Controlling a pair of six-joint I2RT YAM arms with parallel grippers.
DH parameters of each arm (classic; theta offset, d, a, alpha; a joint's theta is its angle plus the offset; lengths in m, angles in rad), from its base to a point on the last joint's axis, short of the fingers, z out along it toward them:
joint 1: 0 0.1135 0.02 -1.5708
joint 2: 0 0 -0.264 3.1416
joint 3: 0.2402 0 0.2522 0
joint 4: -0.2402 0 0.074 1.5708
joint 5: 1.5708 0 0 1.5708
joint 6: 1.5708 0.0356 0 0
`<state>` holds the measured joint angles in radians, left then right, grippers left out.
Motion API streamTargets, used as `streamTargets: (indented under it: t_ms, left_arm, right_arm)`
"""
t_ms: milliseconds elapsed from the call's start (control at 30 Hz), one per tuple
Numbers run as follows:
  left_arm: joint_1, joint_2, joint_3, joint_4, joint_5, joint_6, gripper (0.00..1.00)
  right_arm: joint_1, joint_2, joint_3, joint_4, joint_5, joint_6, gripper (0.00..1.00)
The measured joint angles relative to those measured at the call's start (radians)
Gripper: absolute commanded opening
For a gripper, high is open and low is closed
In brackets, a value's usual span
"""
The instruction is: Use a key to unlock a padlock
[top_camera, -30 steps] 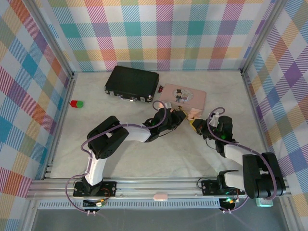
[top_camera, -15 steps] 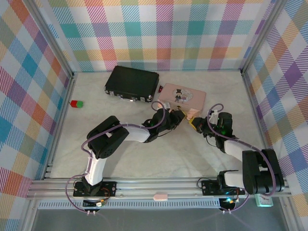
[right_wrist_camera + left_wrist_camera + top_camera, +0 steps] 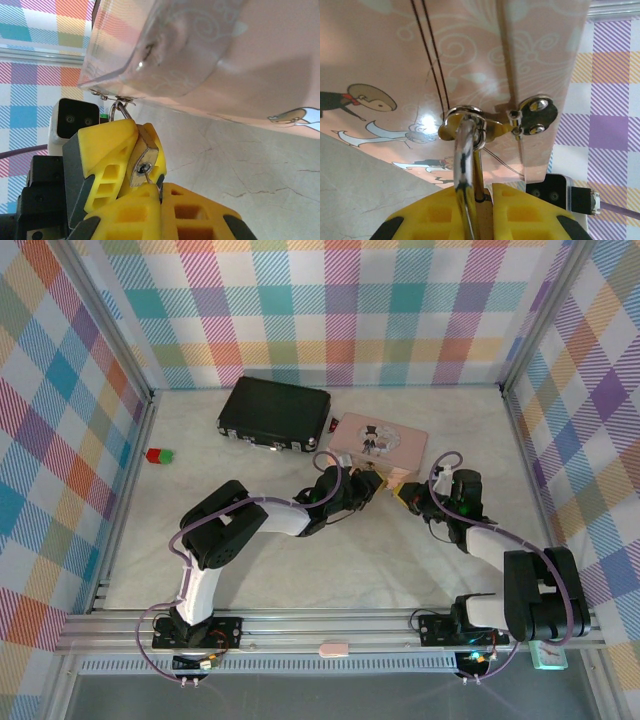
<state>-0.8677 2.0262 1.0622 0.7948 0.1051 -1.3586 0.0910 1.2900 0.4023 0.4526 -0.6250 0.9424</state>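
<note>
On the table's [image 3: 330,560] far half, your left gripper [image 3: 482,200] squeezes the padlock [image 3: 142,152] and your right gripper [image 3: 161,192] pinches the key [image 3: 148,175] at its hole; turning looks left to do.

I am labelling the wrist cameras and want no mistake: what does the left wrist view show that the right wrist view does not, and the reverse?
Left wrist only: the round riveted plate of the clasp on the pink box, and a close look at the padlock's silvery shackle hooked through that clasp. Right wrist only: the padlock's brass body with its keyhole, and the right pincer shut on what looks like the thin key at that keyhole. Both: the box, the pale table and the left pincer shut on the padlock.
</note>
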Motion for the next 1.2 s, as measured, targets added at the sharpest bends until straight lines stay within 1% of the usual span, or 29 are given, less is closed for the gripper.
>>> streamTargets:
  t_ms: [233,433,533,733,933,1067,1200]
  left_arm:
    - [0.0,0.0,-0.001,-0.003,0.017,-0.011,0.0]
    - [-0.003,0.0,-0.005,0.005,0.055,-0.011,0.0]
    - [-0.012,0.0,-0.005,0.011,0.066,-0.01,0.0]
    - [-0.021,0.0,-0.005,0.019,0.05,-0.005,0.0]
    - [-0.036,0.0,-0.005,0.015,0.014,0.047,0.0]
    - [-0.034,0.0,-0.005,0.007,0.005,0.1,0.0]
    - [-0.034,0.006,-0.002,-0.037,0.002,0.178,0.0]
  right_arm:
    - [0.0,-0.008,0.003,-0.003,0.032,-0.016,0.0]
    - [0.005,-0.011,0.003,0.024,0.066,0.018,0.0]
    - [0.02,-0.036,0.002,0.019,0.085,0.031,0.0]
    - [0.051,-0.116,-0.029,-0.012,0.11,0.052,0.0]
    - [0.055,-0.193,-0.042,-0.116,0.145,0.038,0.0]
    - [0.054,-0.265,-0.042,-0.226,0.189,-0.011,0.0]
    - [0.042,-0.307,-0.03,-0.315,0.219,-0.067,0.0]
